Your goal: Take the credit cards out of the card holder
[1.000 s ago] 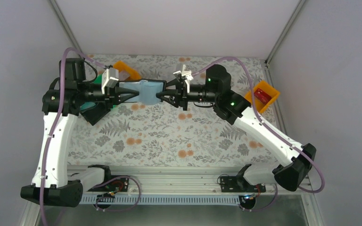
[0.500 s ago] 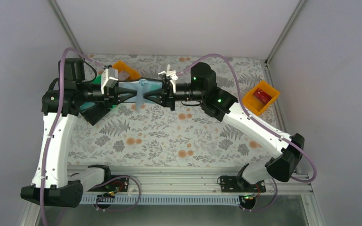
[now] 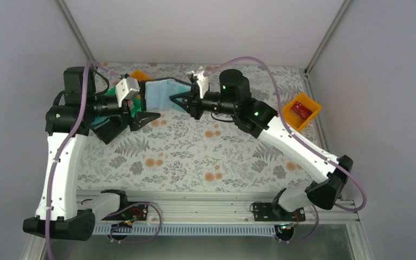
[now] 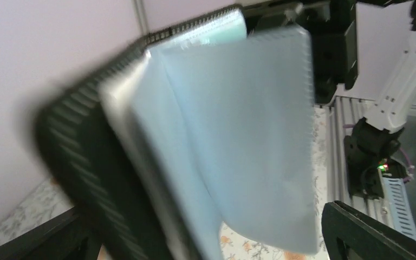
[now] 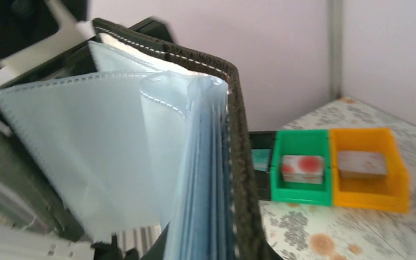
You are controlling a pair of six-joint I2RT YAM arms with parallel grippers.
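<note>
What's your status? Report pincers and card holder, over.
Left pincer open. Right pincer shut on card holder, holder spread open above the table. No obstruction seen.

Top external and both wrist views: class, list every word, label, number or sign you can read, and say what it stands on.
No text can be read in any view.
Card holder: plain, no print; its clear sleeves look blank.
Green bin and orange bin: what lies inside is too blurred to show any print.
</note>
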